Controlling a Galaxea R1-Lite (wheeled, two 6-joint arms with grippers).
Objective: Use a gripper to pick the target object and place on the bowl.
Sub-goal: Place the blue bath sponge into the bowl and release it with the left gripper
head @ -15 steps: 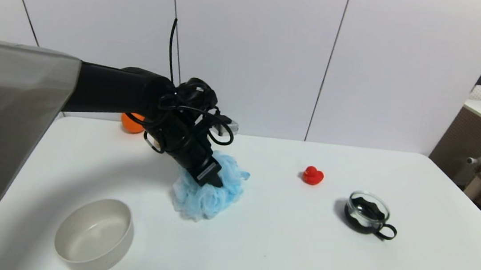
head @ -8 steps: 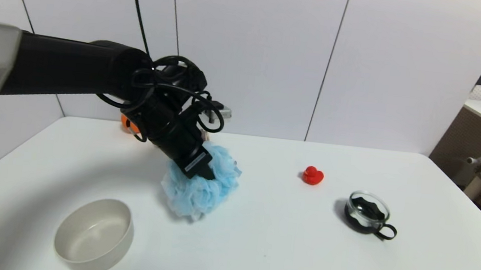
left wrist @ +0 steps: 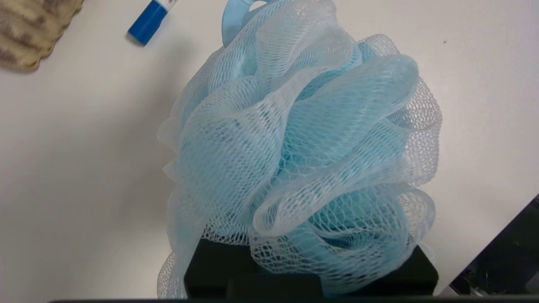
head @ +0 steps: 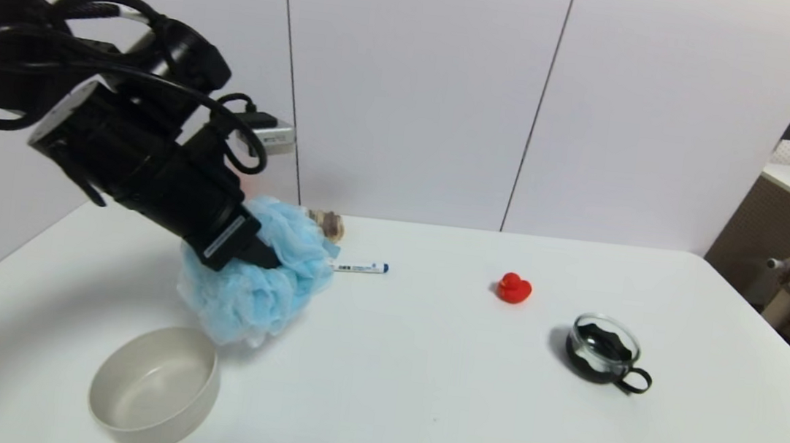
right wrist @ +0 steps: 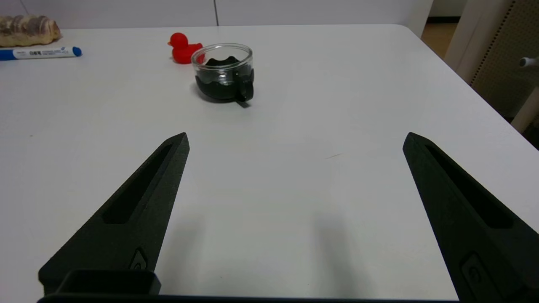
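Pouf (head: 252,291), light blue mesh, is held clear of the white table (head: 420,400), clamped in the left gripper (head: 263,257); fingertips are buried in the mesh. In the left wrist view the pouf (left wrist: 303,155) fills most of the field, ribbon loop (left wrist: 233,14) on its far side. Beige-grey bowl (head: 154,387) stands on the table just below and nearer the robot, not touched by the pouf. Beyond the pouf lie a blue-capped marker (head: 361,267) and a brown ridged object (head: 327,223). Red rubber duck (head: 513,288) and glass cup with black handle (head: 605,350) sit well to the right. Right gripper (right wrist: 294,141) hovers low over the table, jaws spread wide, holding nothing.
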